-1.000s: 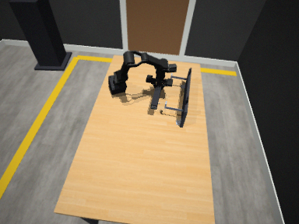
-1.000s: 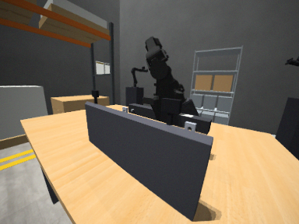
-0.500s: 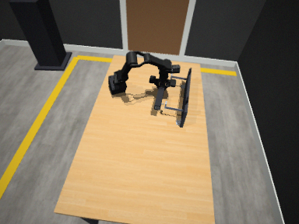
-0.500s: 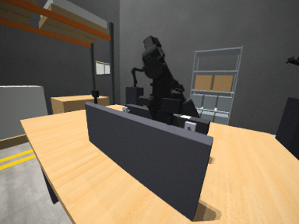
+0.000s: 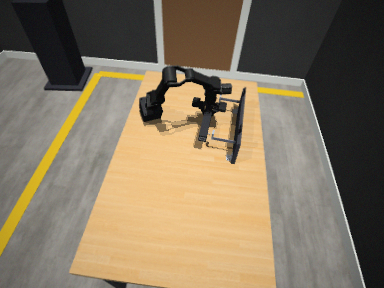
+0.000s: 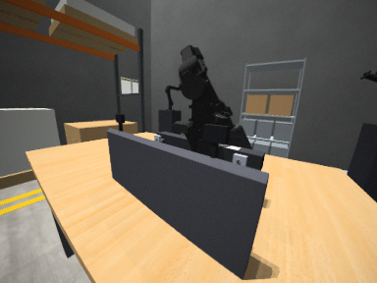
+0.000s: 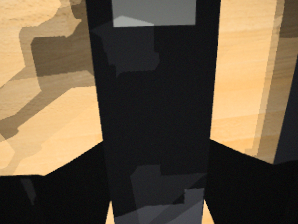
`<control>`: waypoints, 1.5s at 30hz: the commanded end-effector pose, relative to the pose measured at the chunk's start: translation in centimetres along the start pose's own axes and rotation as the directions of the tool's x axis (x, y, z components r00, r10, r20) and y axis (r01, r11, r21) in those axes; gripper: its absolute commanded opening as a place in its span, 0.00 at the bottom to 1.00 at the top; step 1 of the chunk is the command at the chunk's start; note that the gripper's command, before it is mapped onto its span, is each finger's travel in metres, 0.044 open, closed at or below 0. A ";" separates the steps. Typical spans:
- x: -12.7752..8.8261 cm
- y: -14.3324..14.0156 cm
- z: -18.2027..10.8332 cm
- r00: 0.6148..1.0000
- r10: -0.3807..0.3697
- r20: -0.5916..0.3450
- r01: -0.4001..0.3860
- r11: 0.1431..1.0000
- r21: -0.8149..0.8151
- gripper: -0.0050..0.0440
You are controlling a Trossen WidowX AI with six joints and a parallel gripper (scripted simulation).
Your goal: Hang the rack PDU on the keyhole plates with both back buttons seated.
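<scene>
The rack PDU (image 5: 204, 125) is a long black bar, and my gripper (image 5: 208, 106) is shut on it near its middle, holding it above the table. It lies roughly parallel to the upright dark panel (image 5: 238, 125), just to that panel's left. Two small grey keyhole plates (image 5: 228, 102) (image 5: 223, 141) stick out from the panel toward the PDU. In the exterior view the PDU (image 6: 216, 147) is mostly hidden behind the panel (image 6: 187, 194); the plates (image 6: 157, 139) (image 6: 240, 158) show at its top edge. In the wrist view the PDU (image 7: 157, 110) fills the middle. Its back buttons are hidden.
The arm's base (image 5: 150, 107) stands at the table's far left. The panel stands near the table's right edge. A shelving unit (image 6: 272, 113) and a dark pillar (image 5: 50, 45) stand off the table.
</scene>
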State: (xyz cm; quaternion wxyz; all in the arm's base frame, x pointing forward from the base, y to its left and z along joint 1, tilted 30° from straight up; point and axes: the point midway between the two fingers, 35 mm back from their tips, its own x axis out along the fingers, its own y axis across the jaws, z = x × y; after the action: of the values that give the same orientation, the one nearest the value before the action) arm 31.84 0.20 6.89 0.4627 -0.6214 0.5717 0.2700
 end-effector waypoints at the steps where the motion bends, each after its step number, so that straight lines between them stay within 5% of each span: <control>1: -0.6 -0.4 -0.1 1.000 -0.022 0.009 0.022 1.000 0.010 0.00; 45: -1.6 -0.5 -0.2 1.000 -0.029 0.012 0.029 0.999 0.013 0.00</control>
State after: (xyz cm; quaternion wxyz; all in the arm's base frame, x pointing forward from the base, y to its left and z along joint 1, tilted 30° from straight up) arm 31.48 0.52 7.10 0.4576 -0.6198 0.5758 0.2737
